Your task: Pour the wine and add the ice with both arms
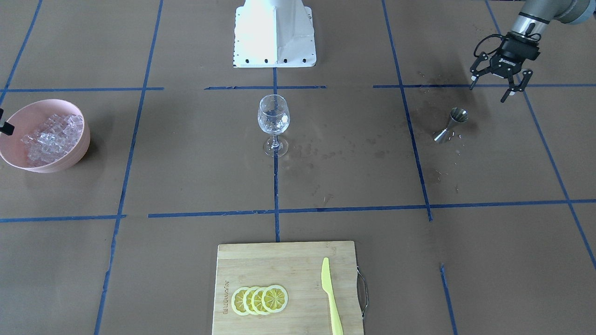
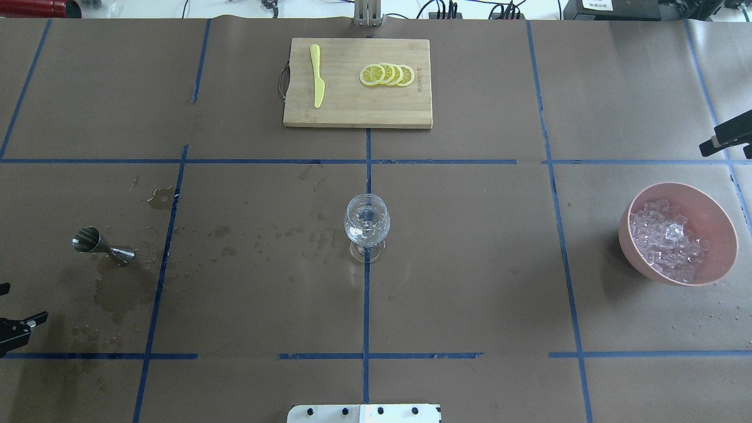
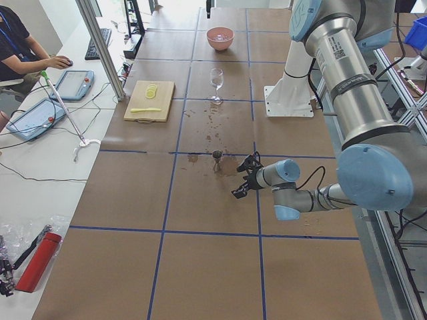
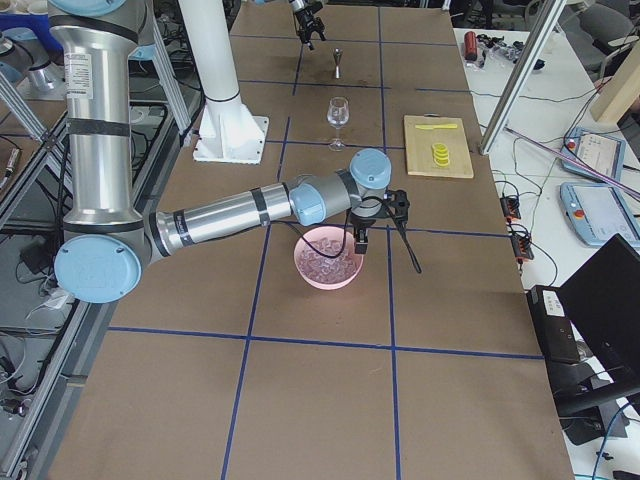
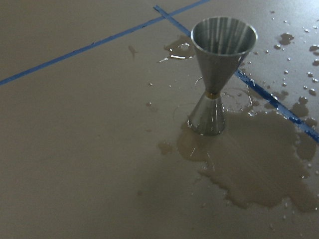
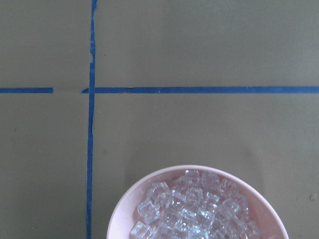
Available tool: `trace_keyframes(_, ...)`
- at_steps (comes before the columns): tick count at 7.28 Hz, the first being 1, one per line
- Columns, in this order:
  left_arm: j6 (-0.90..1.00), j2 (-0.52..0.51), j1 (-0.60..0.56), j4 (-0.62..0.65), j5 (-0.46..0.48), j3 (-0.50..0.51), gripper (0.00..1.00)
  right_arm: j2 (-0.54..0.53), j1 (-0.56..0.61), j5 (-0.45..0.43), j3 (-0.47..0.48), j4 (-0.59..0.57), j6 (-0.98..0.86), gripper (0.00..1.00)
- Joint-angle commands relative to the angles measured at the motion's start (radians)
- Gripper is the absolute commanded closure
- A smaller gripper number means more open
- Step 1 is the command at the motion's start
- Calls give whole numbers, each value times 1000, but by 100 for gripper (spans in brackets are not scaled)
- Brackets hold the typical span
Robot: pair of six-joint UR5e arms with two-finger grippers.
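Observation:
A clear wine glass [image 1: 273,120] stands at the table's middle; a little near-colourless wine seems to sit in its bowl [image 2: 365,220]. A steel jigger [image 1: 450,124] stands upright in a wet puddle [image 5: 259,164], and its top cup [image 5: 224,36] looks empty. My left gripper [image 1: 488,93] is open and empty, hovering behind the jigger toward the robot's side. A pink bowl [image 1: 79,149] holds a heap of ice [image 1: 53,132]. My right gripper [image 2: 728,150] hovers at the bowl's far side, seemingly open and empty; its wrist view shows the ice [image 6: 194,211] below.
A wooden cutting board [image 1: 288,265] with lemon slices [image 1: 259,299] and a yellow knife [image 1: 331,298] lies at the operators' edge. The white pedestal [image 1: 274,37] stands behind the glass. Wet stains [image 2: 276,235] spread between jigger and glass.

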Motion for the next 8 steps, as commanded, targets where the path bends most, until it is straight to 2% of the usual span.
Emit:
trace_keyframes(1, 150, 1, -285, 3, -327, 16, 1, -74, -95, -37, 10, 158, 228, 0)
trace_keyframes(2, 152, -2, -425, 8, -423, 42, 0, -86, -153, -92, 7, 221, 352, 0)
trace_keyframes(3, 150, -8, -529, 8, -506, 74, 0, -115, -207, -158, 3, 267, 393, 0)
trace_keyframes(5, 142, -9, -575, 7, -533, 97, 0, -120, -247, -180, -40, 277, 396, 4)
trace_keyframes(6, 139, -10, -579, 4, -528, 99, 0, -118, -250, -180, -46, 277, 402, 12)
trace_keyframes(8, 139, -10, -583, -1, -526, 96, 0, -112, -259, -180, -60, 277, 404, 13)
